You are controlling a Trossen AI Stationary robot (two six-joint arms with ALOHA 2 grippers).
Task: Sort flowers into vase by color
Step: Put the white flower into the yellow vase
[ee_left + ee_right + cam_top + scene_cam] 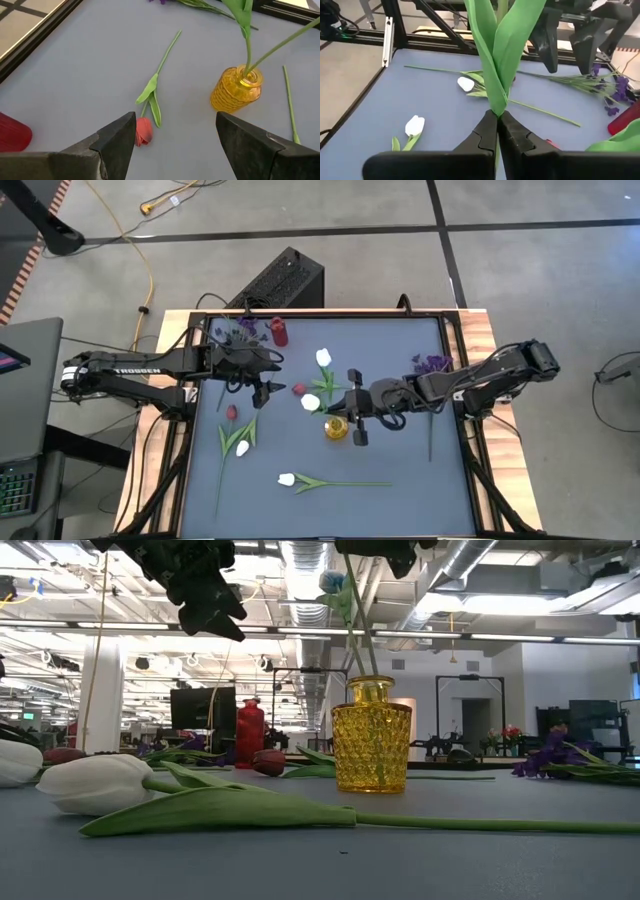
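Observation:
A yellow glass vase stands mid-table with two green stems in its neck. White tulip heads show above it. My right gripper is over the vase, shut on one of those stems. My left gripper hovers open above a dark red tulip lying flat on the mat. Also lying flat are another red tulip, white tulips and purple sprigs. My right gripper pinches a tulip's stem where its two leaves fork, between the two shut fingers. The fingers lie across the stem, coming level from the table's right. The stem stands about upright with its lower end in the yellow vase's neck, and the leaves rise above the fingers.
A small red vase stands near the far edge, beside the left purple sprigs. A long bare stem lies right of the yellow vase. A raised frame borders the blue mat. The near right part of the mat is bare.

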